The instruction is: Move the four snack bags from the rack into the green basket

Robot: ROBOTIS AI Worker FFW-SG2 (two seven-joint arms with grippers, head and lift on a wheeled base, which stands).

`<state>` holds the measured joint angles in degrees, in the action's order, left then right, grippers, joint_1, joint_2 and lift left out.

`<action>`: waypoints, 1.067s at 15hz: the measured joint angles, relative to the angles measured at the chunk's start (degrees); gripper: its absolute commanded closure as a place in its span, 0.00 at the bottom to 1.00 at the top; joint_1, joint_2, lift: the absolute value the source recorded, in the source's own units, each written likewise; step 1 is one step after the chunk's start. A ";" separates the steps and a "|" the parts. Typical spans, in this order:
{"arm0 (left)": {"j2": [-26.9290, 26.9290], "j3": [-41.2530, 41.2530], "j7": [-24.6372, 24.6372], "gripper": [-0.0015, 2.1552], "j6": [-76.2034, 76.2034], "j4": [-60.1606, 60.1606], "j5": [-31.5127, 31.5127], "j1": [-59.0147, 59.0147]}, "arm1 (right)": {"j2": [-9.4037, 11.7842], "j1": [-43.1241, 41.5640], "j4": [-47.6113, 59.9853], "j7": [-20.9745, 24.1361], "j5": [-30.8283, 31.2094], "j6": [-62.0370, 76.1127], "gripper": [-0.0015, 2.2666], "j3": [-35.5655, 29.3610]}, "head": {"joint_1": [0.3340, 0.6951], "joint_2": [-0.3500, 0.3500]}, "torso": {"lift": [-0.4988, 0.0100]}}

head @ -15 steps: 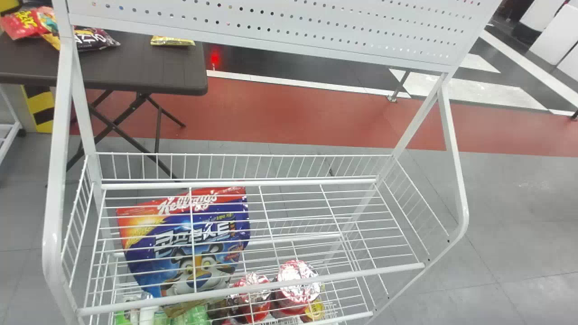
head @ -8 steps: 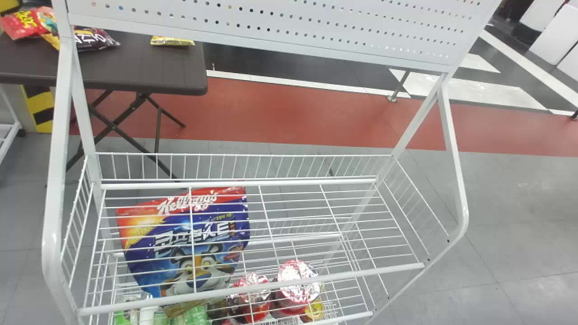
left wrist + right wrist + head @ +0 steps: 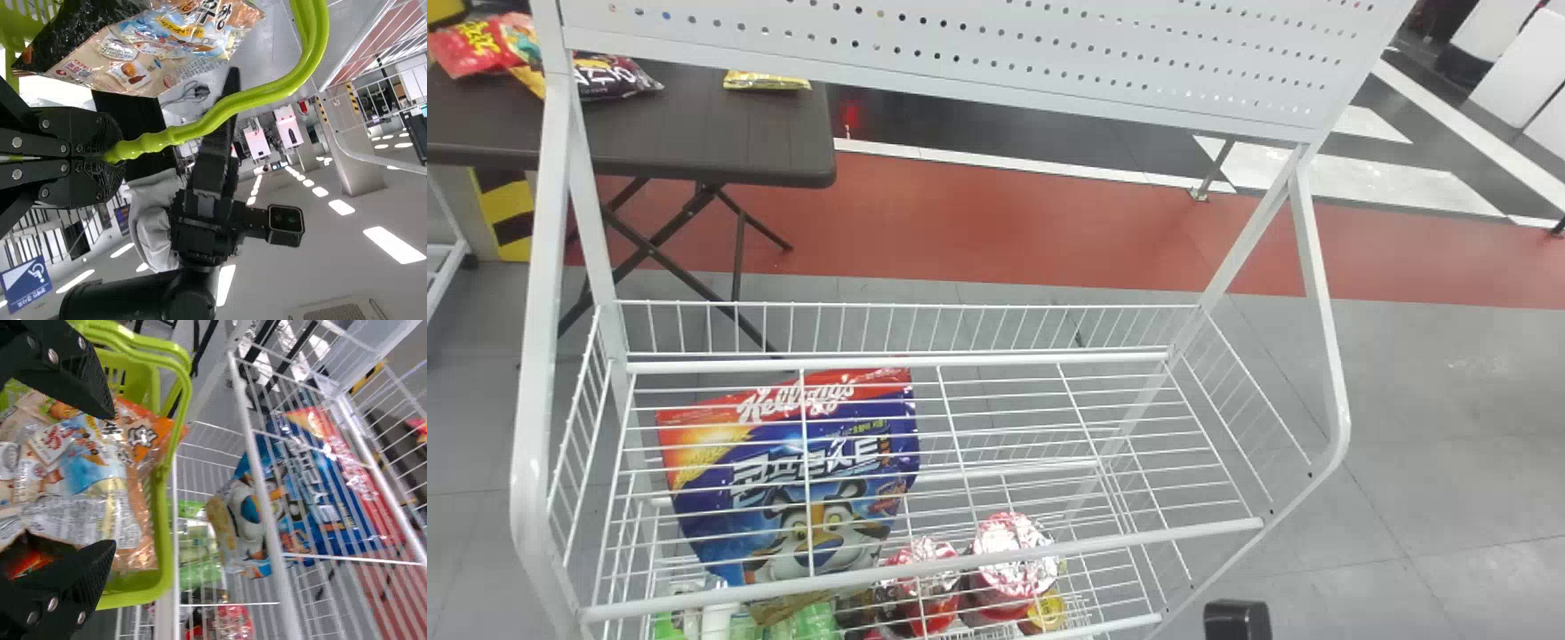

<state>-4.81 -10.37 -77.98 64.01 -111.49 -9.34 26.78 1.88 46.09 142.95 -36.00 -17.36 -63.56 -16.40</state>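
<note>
Pinching the handle (image 3: 233, 103) of the green basket (image 3: 162, 540), the left claw (image 3: 115, 152) is closed tight. The right wrist view looks into this basket, where several snack bags (image 3: 93, 463) lie inside the rim. Over them the right claw (image 3: 107, 480) is spread wide; if it touches them, I cannot tell. The head view gives the full width of the rack (image 3: 1103, 544), with a large blue bag (image 3: 783, 480) behind its wires, nearer the left edge.

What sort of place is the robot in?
It's probably a shop, or a room set up like one: there's a white wire rack, a green basket holding snack bags, and a dark folding table with packets on it.
</note>
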 measured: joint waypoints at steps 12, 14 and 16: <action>0.24 -0.26 0.29 0.69 0.11 0.03 0.20 -0.13 | -1.88 2.13 -6.75 24.16 12.25 65.46 0.03 10.98 | 1.00 0.00 | 0.98; 0.23 -0.26 0.29 0.69 0.11 0.04 0.20 -0.14 | -1.88 2.15 -7.48 24.31 12.92 66.75 0.03 11.15 | 1.00 0.00 | 0.98; 0.23 -0.26 0.28 0.69 0.11 0.04 0.20 -0.15 | -1.88 2.15 -7.47 24.27 12.96 66.84 0.03 11.10 | 1.00 0.00 | 0.98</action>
<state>-4.58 -10.63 -77.69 64.12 -111.45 -9.14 26.63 0.00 48.25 135.48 -11.74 -4.40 3.27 -5.31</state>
